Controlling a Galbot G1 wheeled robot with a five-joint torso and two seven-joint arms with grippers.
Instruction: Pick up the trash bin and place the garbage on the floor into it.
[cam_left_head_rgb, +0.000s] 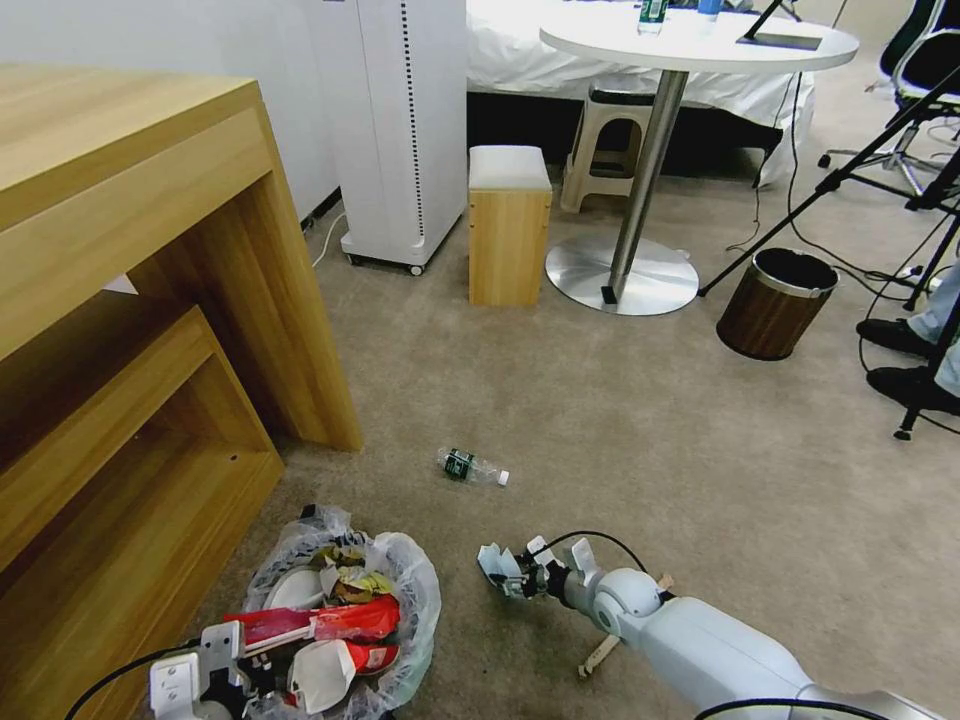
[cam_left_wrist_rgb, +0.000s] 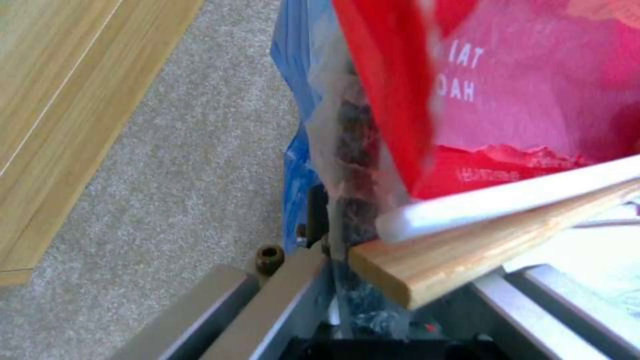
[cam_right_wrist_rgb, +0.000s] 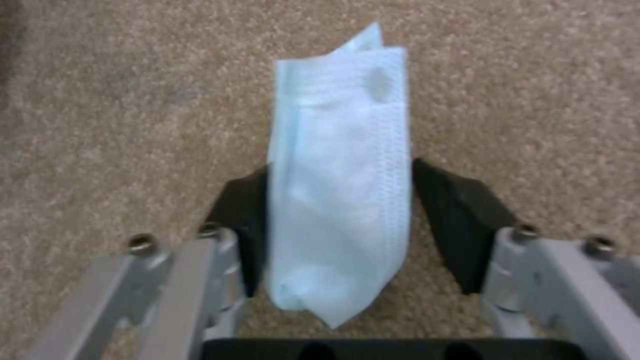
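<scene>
The trash bin (cam_left_head_rgb: 420, 610) stands on the beige carpet at the lower left, its crinkly bag puffing over the rim, with red wrappers, white slippers and paper inside. My left gripper (cam_left_head_rgb: 240, 660) is shut on its near rim; the left wrist view shows the fingers (cam_left_wrist_rgb: 293, 280) clamped on the bag-covered rim (cam_left_wrist_rgb: 347, 165), beside a red wrapper (cam_left_wrist_rgb: 507, 100) and a wooden stick (cam_left_wrist_rgb: 467, 250). My right gripper (cam_left_head_rgb: 508, 572) hovers low to the right of the bin, closing on a folded pale blue mask (cam_right_wrist_rgb: 337, 200). A green-label bottle (cam_left_head_rgb: 470, 467) lies farther out. A wooden stick (cam_left_head_rgb: 600, 655) lies under the right arm.
A wooden desk (cam_left_head_rgb: 150, 300) walls the left side. Farther off stand a white appliance (cam_left_head_rgb: 390, 130), a wooden stool (cam_left_head_rgb: 508, 225), a round table's base (cam_left_head_rgb: 620, 275) and a brown bin (cam_left_head_rgb: 775, 300). Tripod legs and a person's shoes (cam_left_head_rgb: 905, 360) are at the right.
</scene>
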